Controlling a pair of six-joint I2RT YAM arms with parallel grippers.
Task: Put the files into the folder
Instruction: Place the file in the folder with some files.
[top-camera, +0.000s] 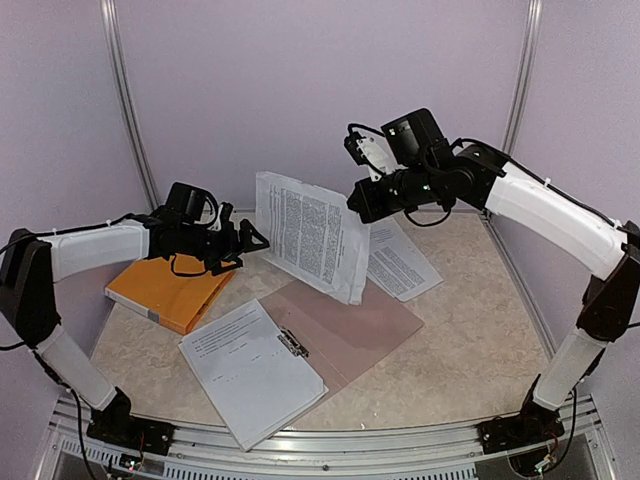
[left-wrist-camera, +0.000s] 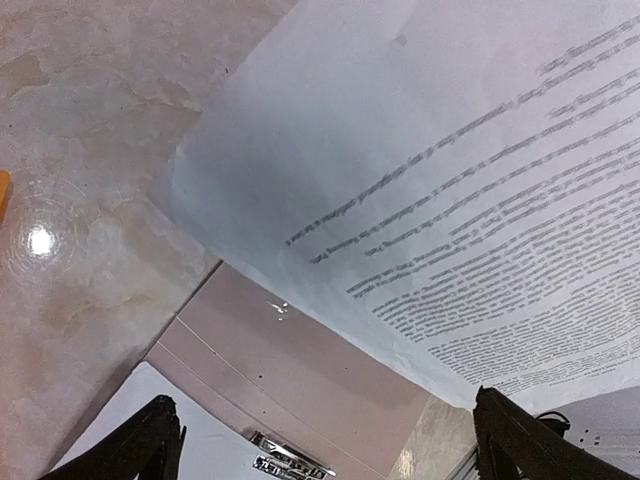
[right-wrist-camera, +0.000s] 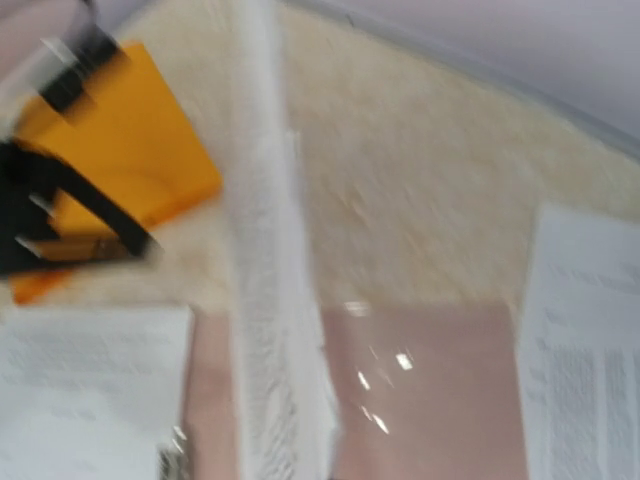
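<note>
White printed files (top-camera: 310, 235) are hanging upright over the middle of the table (top-camera: 470, 340), and I'm pinching their top right corner with my right gripper (top-camera: 362, 205) clamped tight, their lower edge dangling just above the open pink folder (top-camera: 360, 325). My left gripper (top-camera: 252, 243) is hovering beside their left edge with jaws spread wide, above the orange pad (top-camera: 165, 290) lying near the table's left edge. One loose printed sheet (top-camera: 400, 262) is lying flat toward the far right corner, and a white page (top-camera: 250, 375) is sitting on the folder's near-left half beside its metal clip (top-camera: 292, 343).
</note>
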